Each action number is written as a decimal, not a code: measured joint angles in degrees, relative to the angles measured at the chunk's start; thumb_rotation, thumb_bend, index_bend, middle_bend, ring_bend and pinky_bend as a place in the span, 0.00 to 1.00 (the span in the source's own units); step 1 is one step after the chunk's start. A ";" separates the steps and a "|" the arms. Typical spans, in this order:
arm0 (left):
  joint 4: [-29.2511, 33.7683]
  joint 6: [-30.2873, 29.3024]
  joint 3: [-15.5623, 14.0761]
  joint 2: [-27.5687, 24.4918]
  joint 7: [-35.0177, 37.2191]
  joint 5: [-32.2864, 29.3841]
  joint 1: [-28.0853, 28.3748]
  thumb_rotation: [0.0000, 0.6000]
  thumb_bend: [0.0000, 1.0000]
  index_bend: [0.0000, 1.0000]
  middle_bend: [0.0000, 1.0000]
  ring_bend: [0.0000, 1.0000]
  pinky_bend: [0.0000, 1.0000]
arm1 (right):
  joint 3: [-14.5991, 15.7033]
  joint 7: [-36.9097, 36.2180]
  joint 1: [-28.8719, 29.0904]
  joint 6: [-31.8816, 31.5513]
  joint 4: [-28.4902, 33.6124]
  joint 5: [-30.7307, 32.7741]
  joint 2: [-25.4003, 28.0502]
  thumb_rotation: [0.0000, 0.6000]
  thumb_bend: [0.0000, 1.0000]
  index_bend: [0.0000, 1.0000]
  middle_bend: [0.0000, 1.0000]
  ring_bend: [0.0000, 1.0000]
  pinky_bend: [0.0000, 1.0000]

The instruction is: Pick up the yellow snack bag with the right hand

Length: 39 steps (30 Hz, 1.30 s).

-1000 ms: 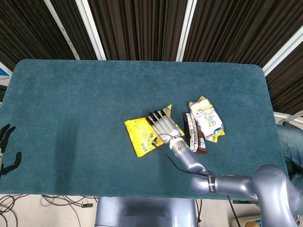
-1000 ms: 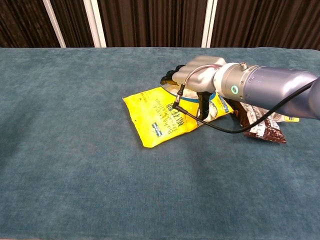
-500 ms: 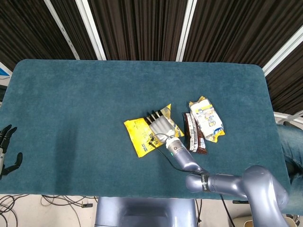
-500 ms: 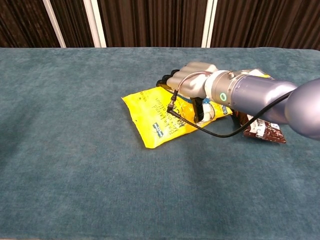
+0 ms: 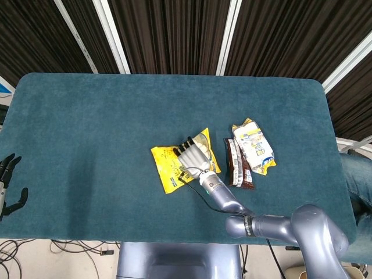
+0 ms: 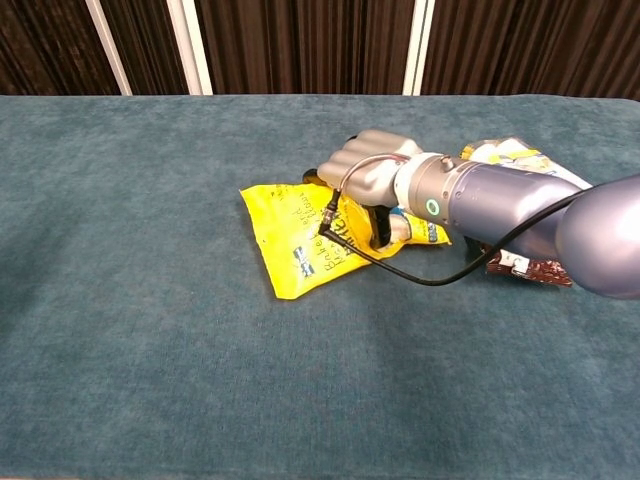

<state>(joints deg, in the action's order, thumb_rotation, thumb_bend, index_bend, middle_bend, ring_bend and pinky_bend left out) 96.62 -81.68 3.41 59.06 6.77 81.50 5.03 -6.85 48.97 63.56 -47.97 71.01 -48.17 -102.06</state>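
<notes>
The yellow snack bag [image 5: 167, 169] lies near the middle of the teal table [image 5: 87, 128], a little right of centre. My right hand [image 5: 193, 156] sits on the bag's right half with its fingers curled down over it. In the chest view the right hand [image 6: 366, 176] looks like a fist gripping the yellow snack bag [image 6: 295, 245], whose right part is crumpled and hidden under the hand. A thin black cable hangs from the wrist across the bag. My left hand [image 5: 8, 185] stays above the table's left part, fingers apart and holding nothing.
Right of the yellow bag lie a dark brown snack packet [image 5: 238, 170] and a white and yellow packet [image 5: 253, 147]. In the chest view both are partly hidden behind my right forearm [image 6: 500, 210].
My right hand has curled its fingers into a fist on the yellow bag and shifted left; the bag has slid slightly left with it and crumpled.
</notes>
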 measured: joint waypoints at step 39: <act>-0.31 0.74 -0.37 -0.07 -0.72 -0.66 -0.02 1.00 0.47 0.05 0.00 0.03 0.01 | -2.80 -49.02 -17.64 -20.10 19.74 -31.68 22.67 1.00 0.46 0.51 0.58 0.58 0.57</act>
<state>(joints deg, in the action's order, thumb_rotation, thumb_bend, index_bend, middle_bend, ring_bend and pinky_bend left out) 96.31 -80.94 3.04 58.98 6.05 80.83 5.01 -9.65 -0.05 45.92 -68.07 90.75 -79.85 -79.39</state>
